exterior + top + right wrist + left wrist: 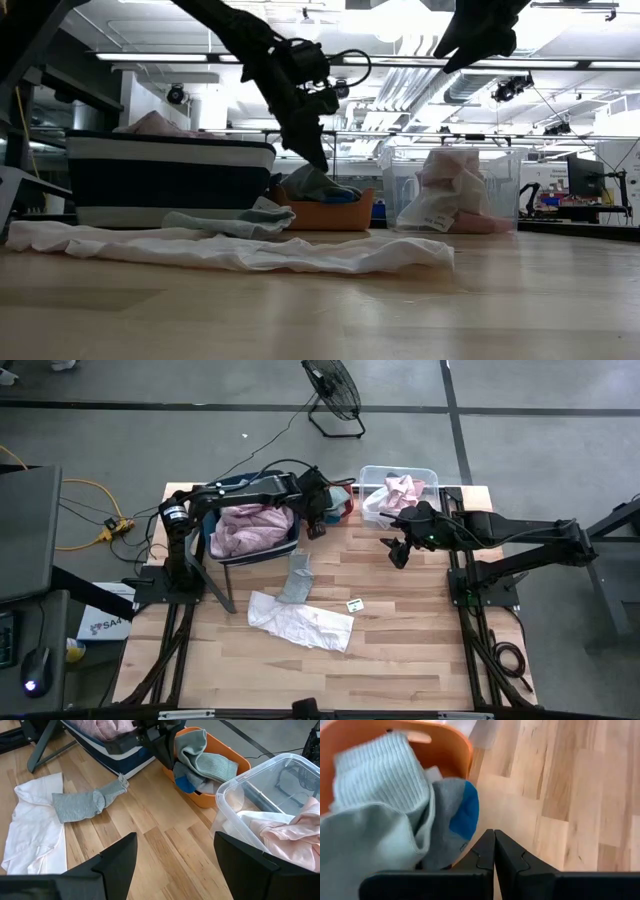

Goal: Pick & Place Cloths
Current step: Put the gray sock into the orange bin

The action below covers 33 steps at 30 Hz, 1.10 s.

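Orange bin [227, 775] of grey-green cloths [207, 762], left tool [494, 851] pressed together empty beside it, right tool [175, 855] spread.

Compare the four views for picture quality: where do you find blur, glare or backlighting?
Low view: ceiling lights glare and both arms read as silhouettes. Left wrist view: the grey sock in the orange bin is soft, out of focus. Right wrist view: white cloth evenly lit. High view: even light, faint shadows.
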### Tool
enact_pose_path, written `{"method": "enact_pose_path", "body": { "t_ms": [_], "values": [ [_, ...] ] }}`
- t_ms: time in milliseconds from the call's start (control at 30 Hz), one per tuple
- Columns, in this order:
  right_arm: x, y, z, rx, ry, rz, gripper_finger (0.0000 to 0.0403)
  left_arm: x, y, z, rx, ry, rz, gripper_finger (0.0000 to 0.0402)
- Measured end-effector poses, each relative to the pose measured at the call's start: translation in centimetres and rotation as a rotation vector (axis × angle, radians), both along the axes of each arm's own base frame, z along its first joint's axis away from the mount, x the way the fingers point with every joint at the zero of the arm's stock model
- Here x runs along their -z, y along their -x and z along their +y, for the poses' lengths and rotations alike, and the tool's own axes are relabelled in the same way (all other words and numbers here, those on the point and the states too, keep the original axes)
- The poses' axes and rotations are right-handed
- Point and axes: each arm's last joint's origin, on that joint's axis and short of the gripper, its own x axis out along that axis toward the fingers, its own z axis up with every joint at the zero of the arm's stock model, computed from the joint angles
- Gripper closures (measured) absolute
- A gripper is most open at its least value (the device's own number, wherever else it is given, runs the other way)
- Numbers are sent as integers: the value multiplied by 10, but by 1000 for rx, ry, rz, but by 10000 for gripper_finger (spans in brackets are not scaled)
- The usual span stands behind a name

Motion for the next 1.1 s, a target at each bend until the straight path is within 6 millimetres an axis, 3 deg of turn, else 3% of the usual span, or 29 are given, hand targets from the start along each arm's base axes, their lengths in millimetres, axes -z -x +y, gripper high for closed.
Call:
{"method": "enact_pose_path", "body": {
  "t_ms": [500, 900, 1100],
  "values": [
    [0, 0, 0, 3, -1, -4, 147, 15, 0, 5, -143, 76, -53, 401],
    [-1, -1, 0, 3, -1, -9, 147, 5, -3, 22, -427, 224, -253, 401],
    [-1, -1, 0, 1, 1, -8, 147, 4, -4, 21, -412, 302, -276, 401]
  ]
}}
